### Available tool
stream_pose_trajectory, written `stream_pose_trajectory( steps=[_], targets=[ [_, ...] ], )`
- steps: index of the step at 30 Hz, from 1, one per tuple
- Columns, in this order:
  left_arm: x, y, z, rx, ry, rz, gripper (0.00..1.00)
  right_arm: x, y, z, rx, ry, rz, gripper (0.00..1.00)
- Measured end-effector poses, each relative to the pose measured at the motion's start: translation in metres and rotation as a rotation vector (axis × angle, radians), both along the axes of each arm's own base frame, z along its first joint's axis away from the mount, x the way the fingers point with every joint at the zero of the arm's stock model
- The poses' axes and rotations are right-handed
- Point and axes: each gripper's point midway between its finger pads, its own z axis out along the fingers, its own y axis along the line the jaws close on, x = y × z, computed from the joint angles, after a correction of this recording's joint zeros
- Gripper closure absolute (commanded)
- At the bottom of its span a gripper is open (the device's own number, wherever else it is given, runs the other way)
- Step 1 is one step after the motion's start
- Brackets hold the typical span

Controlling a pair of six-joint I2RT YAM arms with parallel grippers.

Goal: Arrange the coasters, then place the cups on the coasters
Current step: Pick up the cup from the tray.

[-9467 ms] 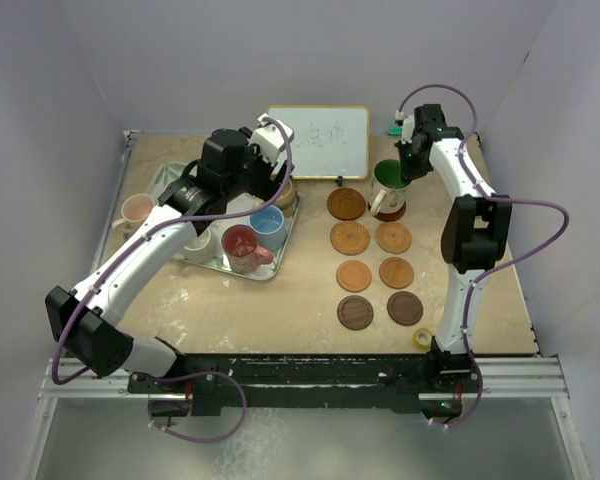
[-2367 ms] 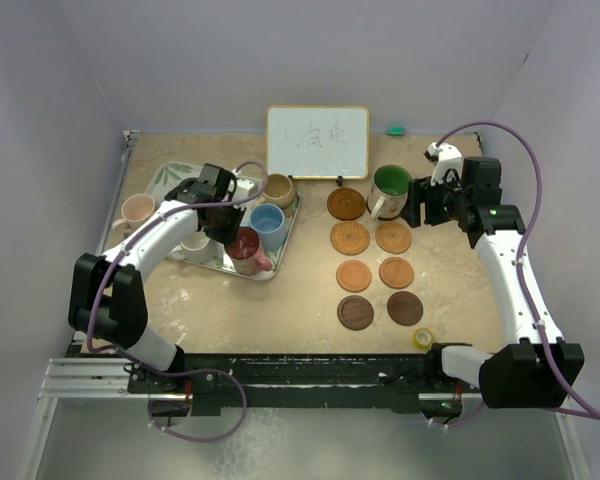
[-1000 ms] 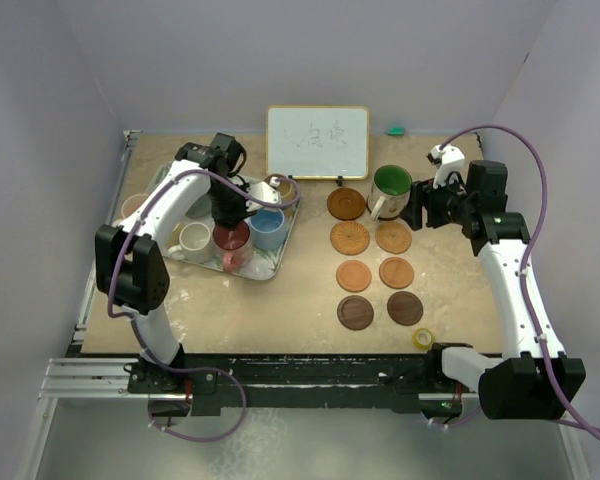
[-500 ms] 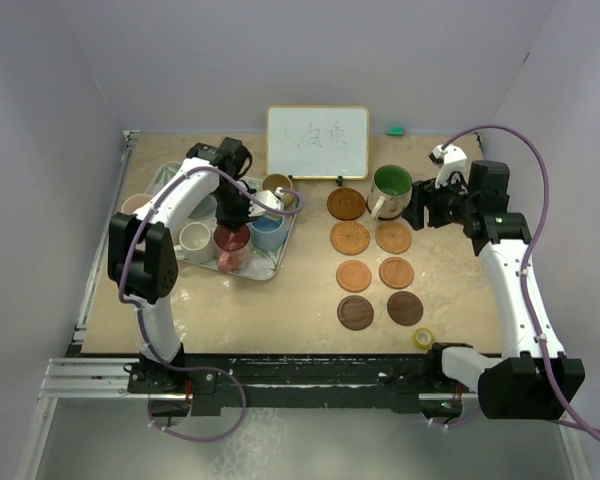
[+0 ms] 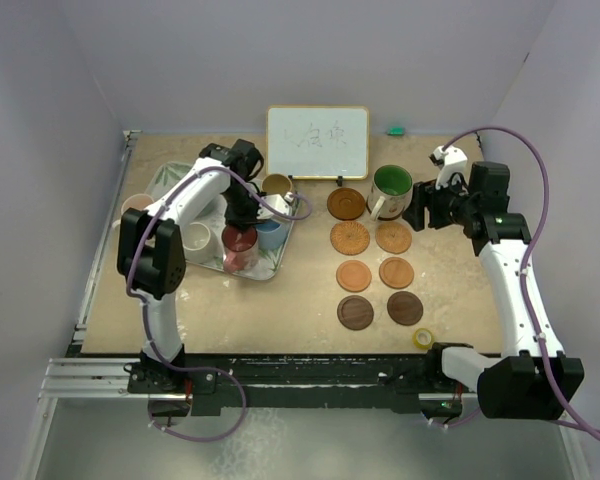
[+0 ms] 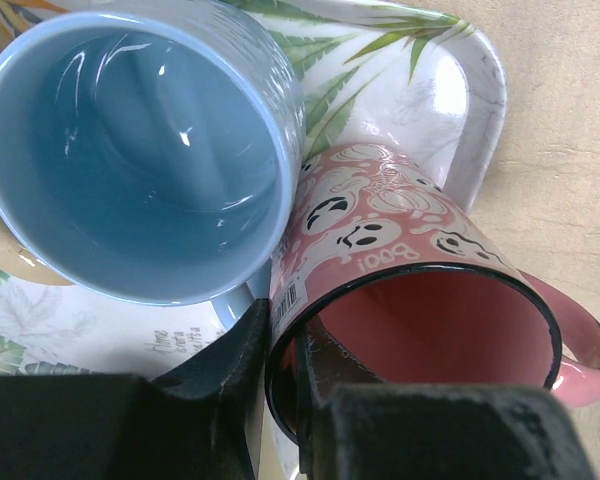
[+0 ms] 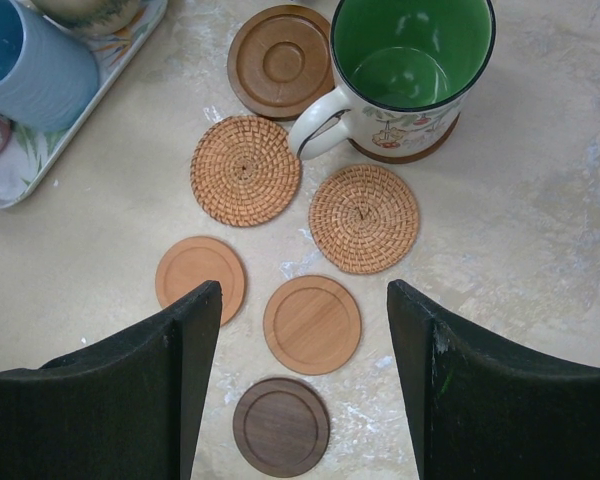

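Well, my left tool [image 6: 285, 350] is clenched on the rim of the red mug [image 6: 420, 300], one finger inside, one outside. The mug is over the leaf-print tray [image 6: 460, 90], close against the glossy blue mug [image 6: 140, 150]. Only this wrist view shows the ghost faces printed on the red glaze and its black lip. My right tool [image 7: 302, 300] hangs released, jaws wide, above the coasters [image 7: 245, 170]. Its camera picks out two coiled rattan discs among smooth, ringed wooden ones, and the green mug [image 7: 410, 60] stands on a dark wooden one. From the top view I see the coasters in two columns on the sandy bench [image 5: 280, 300], right of the tray
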Motion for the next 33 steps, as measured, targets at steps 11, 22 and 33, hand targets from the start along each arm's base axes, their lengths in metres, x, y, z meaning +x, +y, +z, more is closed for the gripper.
stream_pose_trajectory(
  steps=[11,22,33],
  targets=[
    [0.007,0.0,0.025,-0.021,-0.08,0.109,0.51,0.0,-0.002,-0.001,0.0,0.001,-0.005,0.3],
    [-0.011,0.017,0.066,-0.095,-0.198,0.512,0.49,0.001,-0.003,0.0,0.0,-0.003,-0.009,0.3],
    [-0.01,0.036,0.03,-0.057,-0.151,0.861,0.5,0.001,-0.003,-0.001,0.002,-0.002,-0.006,0.3]
  ],
)
